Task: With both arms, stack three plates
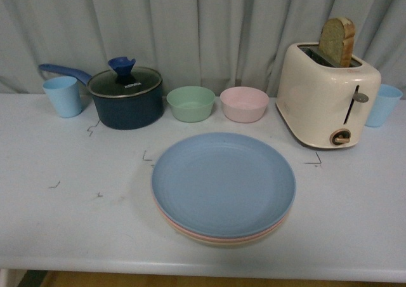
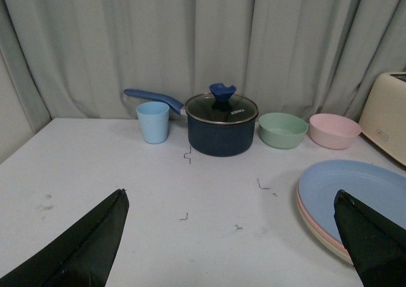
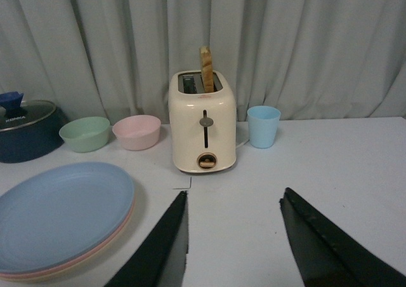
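Three plates point(image 1: 223, 184) sit stacked on the desk point(image 1: 63, 223), blue on top. Left gripper point(image 2: 231, 249) spread wide and right gripper point(image 3: 235, 242) about half open, both holding nothing.

Pale grey curtain point(image 1: 203, 26) hangs in soft folds right across the back, and a white table point(image 1: 57, 223) with small dark marks spreads below, evenly lit.

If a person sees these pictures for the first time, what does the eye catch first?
First, the stack of plates at the middle of the table, blue on top, with pink and beige edges showing below. Next, the cream toaster at back right, a bread slice standing in its slot, and the dark pot at back left.
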{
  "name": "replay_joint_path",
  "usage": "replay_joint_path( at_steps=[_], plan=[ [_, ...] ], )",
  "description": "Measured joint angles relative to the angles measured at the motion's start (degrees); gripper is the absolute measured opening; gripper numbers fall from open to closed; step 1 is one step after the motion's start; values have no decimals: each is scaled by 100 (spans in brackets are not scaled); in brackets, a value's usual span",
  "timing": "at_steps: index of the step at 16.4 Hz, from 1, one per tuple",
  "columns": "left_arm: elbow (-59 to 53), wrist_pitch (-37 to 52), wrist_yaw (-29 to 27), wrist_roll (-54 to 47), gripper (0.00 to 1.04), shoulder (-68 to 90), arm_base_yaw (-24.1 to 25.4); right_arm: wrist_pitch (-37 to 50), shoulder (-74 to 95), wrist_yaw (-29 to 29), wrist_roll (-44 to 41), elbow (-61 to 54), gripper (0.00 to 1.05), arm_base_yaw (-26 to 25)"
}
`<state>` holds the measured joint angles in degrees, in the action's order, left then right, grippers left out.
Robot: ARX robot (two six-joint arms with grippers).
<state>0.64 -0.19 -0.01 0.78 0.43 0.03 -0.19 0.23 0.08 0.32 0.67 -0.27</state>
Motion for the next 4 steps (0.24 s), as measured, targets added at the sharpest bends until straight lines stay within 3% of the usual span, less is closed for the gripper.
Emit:
replay_joint_path(
  at_steps=[1, 2, 3, 4],
  plan=[
    [0, 0, 2, 0, 98, 0, 0, -2, 0, 0, 0, 0, 55, 0],
    [0, 0, 0, 0, 98, 0, 0, -2, 0, 0, 0, 0, 84, 0],
    [2, 0, 0, 0, 98, 0, 0, -2, 0, 0, 0, 0, 98, 0],
    [0, 0, 0, 0, 98, 0, 0, -2, 0, 0, 0, 0, 98, 0]
  ],
)
